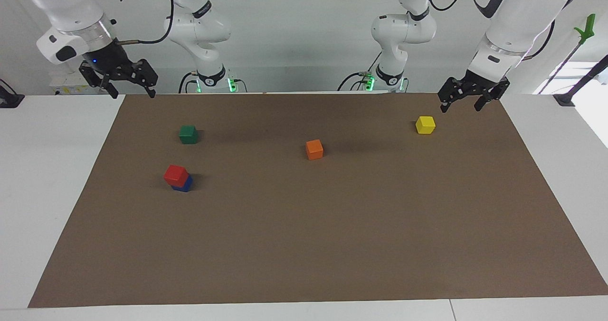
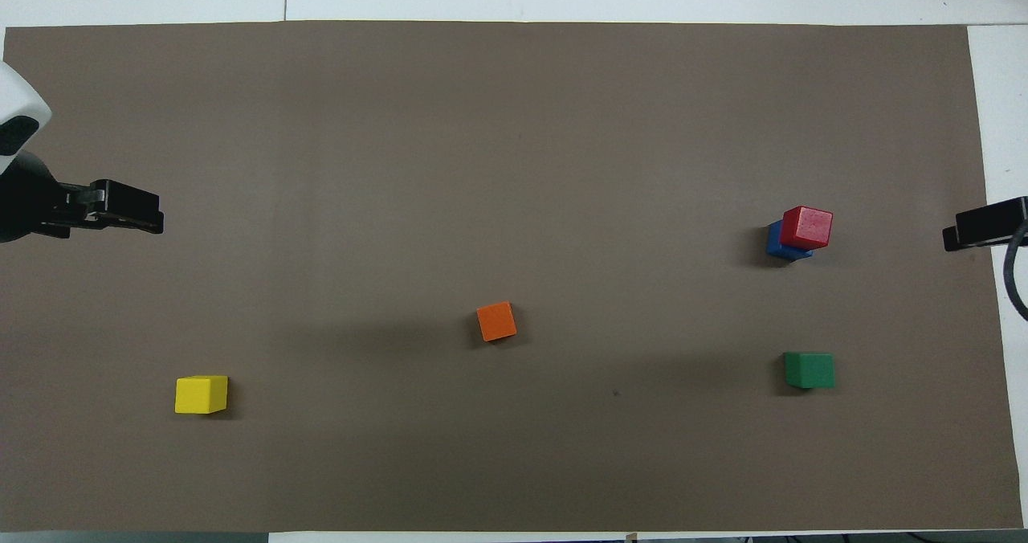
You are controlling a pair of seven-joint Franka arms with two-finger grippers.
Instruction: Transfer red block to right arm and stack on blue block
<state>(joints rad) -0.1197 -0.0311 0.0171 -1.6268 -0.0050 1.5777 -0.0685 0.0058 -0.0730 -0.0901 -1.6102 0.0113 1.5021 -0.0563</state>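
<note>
Already the red block sits on the blue block in the middle left of the facing view, but shifted, with one edge hanging over; I judge a knock on the table or a passing arm could tip it off. Counting from the robots outward: two grippers, the right gripper at upper left and the left gripper at upper right, both with jaws wide and empty; one yellow cube; one green cube; one orange cube; then the one red and one blue.
</note>
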